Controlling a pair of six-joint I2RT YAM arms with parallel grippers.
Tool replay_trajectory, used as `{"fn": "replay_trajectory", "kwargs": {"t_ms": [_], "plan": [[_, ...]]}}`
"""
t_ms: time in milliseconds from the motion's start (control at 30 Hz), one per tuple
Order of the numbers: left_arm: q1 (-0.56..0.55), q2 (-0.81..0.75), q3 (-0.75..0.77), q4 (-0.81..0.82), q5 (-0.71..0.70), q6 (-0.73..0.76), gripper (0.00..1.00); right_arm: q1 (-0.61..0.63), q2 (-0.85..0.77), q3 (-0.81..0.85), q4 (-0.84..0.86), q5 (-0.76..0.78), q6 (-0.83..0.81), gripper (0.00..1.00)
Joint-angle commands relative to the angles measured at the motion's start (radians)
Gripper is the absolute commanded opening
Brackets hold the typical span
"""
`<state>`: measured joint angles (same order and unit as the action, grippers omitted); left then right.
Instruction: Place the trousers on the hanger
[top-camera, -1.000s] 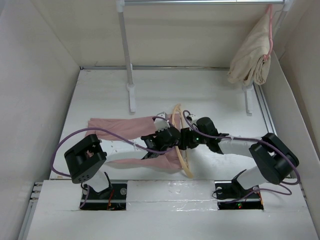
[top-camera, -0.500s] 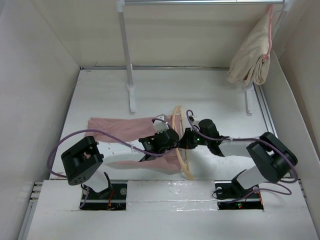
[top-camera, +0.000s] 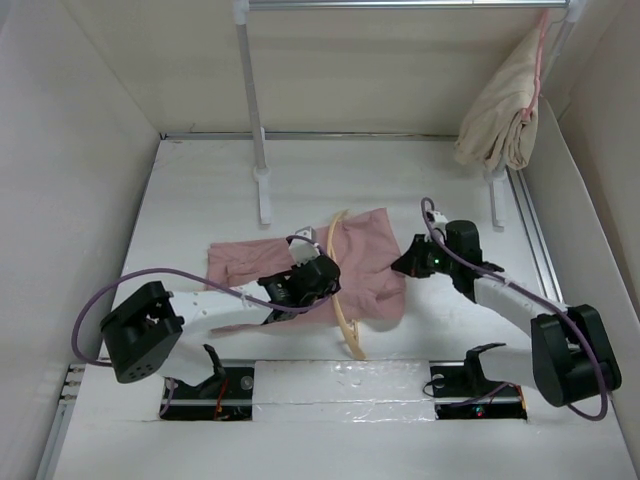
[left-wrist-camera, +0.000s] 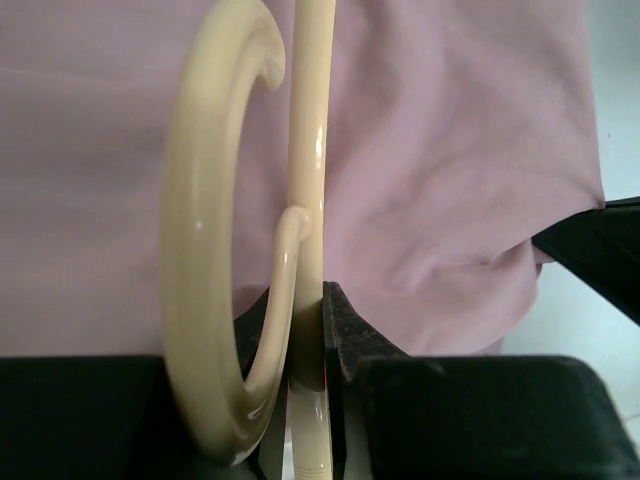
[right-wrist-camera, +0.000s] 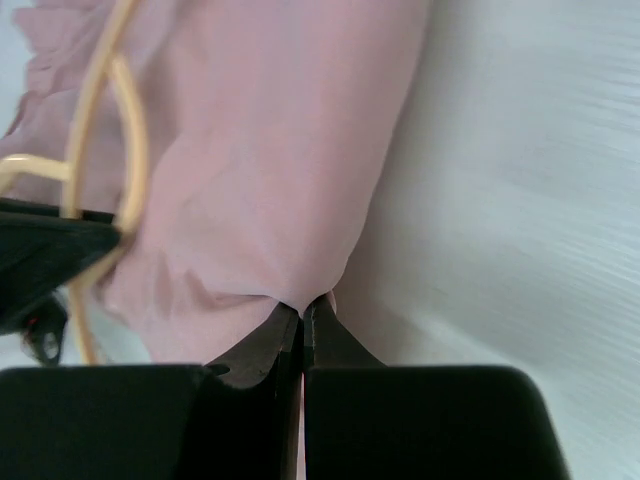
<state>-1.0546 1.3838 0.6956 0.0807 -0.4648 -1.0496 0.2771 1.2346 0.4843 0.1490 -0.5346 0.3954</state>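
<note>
- White walls (top-camera: 80, 150) are boxing in the scene. A clothes rail (top-camera: 250, 100) is standing at the top of the frame, with a beige garment (top-camera: 500, 110) hanging at upper right.
- White tabletop (top-camera: 200, 190) is carrying everything and is showing bare around the cloth.
- Trousers (top-camera: 365, 250) are lying at centre frame, one part running left and the other spreading right of the hanger.
- Hanger (top-camera: 346, 332) is showing edge-on at centre, running top to bottom across the cloth. Pink is showing on both sides, so threading looks underway, not finished.
- Left gripper (top-camera: 327, 282): jaws are clenching the hanger's thin bar beside the hook.
- Right gripper (top-camera: 408, 266): jaws are pinching the trousers' right edge.
- Step in hand: likely feeding the trousers across the hanger bar. The next move is probably calling for more pull toward frame right until both halves are balancing, with the hanger held steady. The thin pinch is risking a slip.
</note>
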Motion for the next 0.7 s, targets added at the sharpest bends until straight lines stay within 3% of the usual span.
{"fn": "replay_trajectory", "kwargs": {"t_ms": [0, 200, 533, 633, 667], "plan": [[0.03, -0.046, -0.036, -0.125, -0.043, 0.059, 0.0, -0.084, -0.018, 0.053, -0.098, -0.033, -0.119, 0.0], [0.062, -0.169, -0.067, -0.191, -0.058, 0.074, 0.0, -0.213, 0.0, 0.051, -0.143, -0.05, -0.196, 0.0], [0.073, -0.21, -0.01, -0.202, -0.066, 0.092, 0.0, -0.234, 0.069, 0.046, -0.137, -0.07, -0.228, 0.0], [0.05, -0.201, 0.068, -0.245, -0.103, 0.103, 0.0, -0.234, 0.074, 0.042, -0.138, -0.059, -0.231, 0.0], [0.035, -0.201, 0.097, -0.252, -0.121, 0.117, 0.0, -0.234, 0.072, 0.043, -0.144, -0.059, -0.234, 0.06]]}}
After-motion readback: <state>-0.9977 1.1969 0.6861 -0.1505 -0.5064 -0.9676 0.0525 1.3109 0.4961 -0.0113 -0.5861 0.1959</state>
